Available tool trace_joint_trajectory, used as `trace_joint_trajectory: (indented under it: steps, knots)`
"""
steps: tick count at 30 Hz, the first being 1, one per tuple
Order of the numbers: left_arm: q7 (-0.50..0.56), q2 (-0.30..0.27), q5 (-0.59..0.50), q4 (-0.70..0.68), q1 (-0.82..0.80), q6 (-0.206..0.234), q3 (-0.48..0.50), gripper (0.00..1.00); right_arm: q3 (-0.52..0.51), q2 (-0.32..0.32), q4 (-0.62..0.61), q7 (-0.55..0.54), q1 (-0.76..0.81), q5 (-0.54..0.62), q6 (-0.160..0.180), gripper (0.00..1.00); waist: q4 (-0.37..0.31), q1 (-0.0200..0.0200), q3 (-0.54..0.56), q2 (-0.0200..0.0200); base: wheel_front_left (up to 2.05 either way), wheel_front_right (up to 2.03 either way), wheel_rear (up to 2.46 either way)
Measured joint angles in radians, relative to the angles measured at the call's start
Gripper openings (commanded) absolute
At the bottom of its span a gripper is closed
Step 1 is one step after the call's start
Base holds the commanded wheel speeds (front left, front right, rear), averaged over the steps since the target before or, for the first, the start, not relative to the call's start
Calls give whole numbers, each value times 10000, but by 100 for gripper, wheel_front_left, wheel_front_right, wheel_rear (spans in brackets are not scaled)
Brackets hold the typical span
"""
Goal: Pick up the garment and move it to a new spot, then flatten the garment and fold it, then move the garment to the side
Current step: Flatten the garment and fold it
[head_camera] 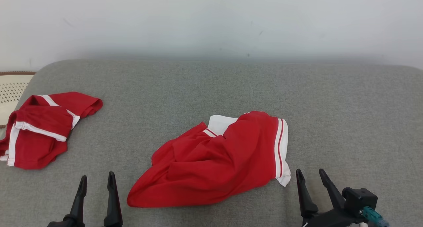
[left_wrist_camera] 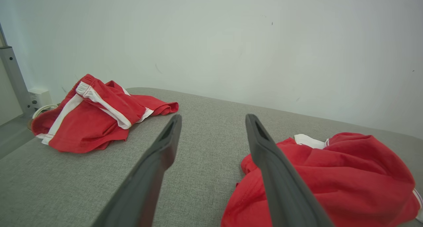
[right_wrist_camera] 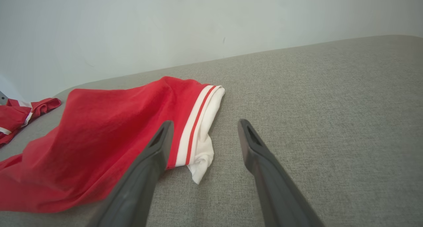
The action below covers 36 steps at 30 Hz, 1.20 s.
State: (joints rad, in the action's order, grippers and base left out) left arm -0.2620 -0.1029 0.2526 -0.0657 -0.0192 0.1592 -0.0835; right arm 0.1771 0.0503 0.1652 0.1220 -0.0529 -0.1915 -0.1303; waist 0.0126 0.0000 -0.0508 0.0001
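**Item 1.** We list a crumpled red jersey garment with a white hem band (head_camera: 214, 161) (left_wrist_camera: 330, 174) (right_wrist_camera: 99, 137). It lies loose near the front middle of a grey woven-fabric desk (head_camera: 198, 85). A white band carrying one thin red stripe (head_camera: 281, 144) runs down the edge that faces the right end effector. A plain white panel (head_camera: 219, 123) shows at its far edge. Nothing grips it.

**Item 2.** We list the left end effector (head_camera: 97, 177) (left_wrist_camera: 214, 119). Its two dark fingers are spread apart and hold nothing. It sits just left of the garment's near corner and does not touch it. In the left wrist view, one finger crosses in front of the red cloth.

**Item 3.** We list the right end effector (head_camera: 310, 172) (right_wrist_camera: 205, 123). It is likewise released and empty. It sits just right of the garment's striped corner, near it but apart, over bare grey fabric.

**Item 4.** We list a second red garment with white piping, bunched (head_camera: 39, 131) (left_wrist_camera: 96, 121) (right_wrist_camera: 19, 114). It lies well to the left of the first garment, at the desk's left edge.

**Item 5.** We list a cream perforated object with a brown rim (head_camera: 11, 88). It sits beyond the second garment, further left of the first, and is partly cut off by the frame.

**Item 6.** We list a pale plain wall (head_camera: 211, 22) behind the garment, along the desk's far side.
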Motion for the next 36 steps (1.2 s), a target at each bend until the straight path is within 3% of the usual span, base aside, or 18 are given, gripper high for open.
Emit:
trace_joint_trajectory:
  steps: [12,20,21,22,23,24,31,36]
  knots:
    - [0,339,-224,180,-8,-405,-12,100,-59,127,1843,-612,-1454,71,0,100,491,1,-172,0,0,0,0]
    - [0,451,-290,332,-33,-520,-65,100,38,169,3919,-775,-2484,-155,0,100,819,2,-320,0,0,0,0]
    - [0,466,-290,345,-35,-522,-71,100,44,169,4159,-773,-2593,-165,0,81,860,1,-325,0,0,0,0]
    - [0,472,-290,360,-45,-525,-73,100,59,169,4397,-777,-2690,-176,0,55,897,1,-332,0,0,0,0]
    - [0,474,-290,370,-58,-533,-75,100,84,169,4604,-769,-2773,-176,0,10,932,1,-340,0,0,0,0]
    - [0,477,-288,378,-64,-533,-69,100,100,167,4780,-727,-2866,-178,0,0,963,1,-348,0,0,0,0]
    - [0,497,-288,464,-40,-587,136,100,144,161,5315,-117,-3114,-211,-2,0,889,1,-309,0,0,0,0]
    - [0,510,-288,525,-13,-596,213,100,228,148,4385,313,-2699,-253,-2,0,742,1,-227,0,0,0,0]
